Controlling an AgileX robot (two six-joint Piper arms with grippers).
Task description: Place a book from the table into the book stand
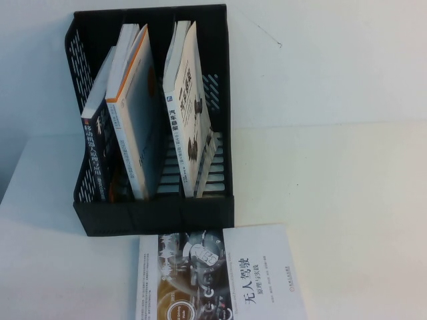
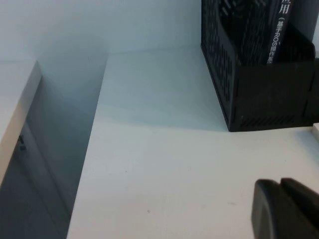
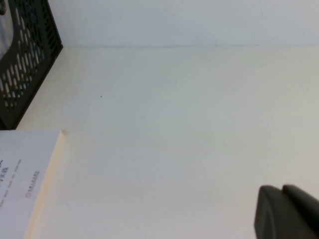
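The black book stand (image 1: 153,213) stands at the back left of the white table (image 1: 347,200). The pale book with the black title and grey part pictures (image 1: 193,120) stands leaning in the stand's right compartment. Neither gripper shows in the high view. In the left wrist view my left gripper (image 2: 281,185) is shut and empty, over bare table in front of the stand (image 2: 259,99). In the right wrist view my right gripper (image 3: 281,189) is shut and empty, over bare table to the right of the stand (image 3: 25,64).
An orange-edged white book (image 1: 137,127) fills the middle compartment and a dark book (image 1: 97,147) the left one. A half dark, half white book (image 1: 220,277) lies flat in front of the stand; its white half shows in the right wrist view (image 3: 25,179). The table's left edge (image 2: 84,164) drops off.
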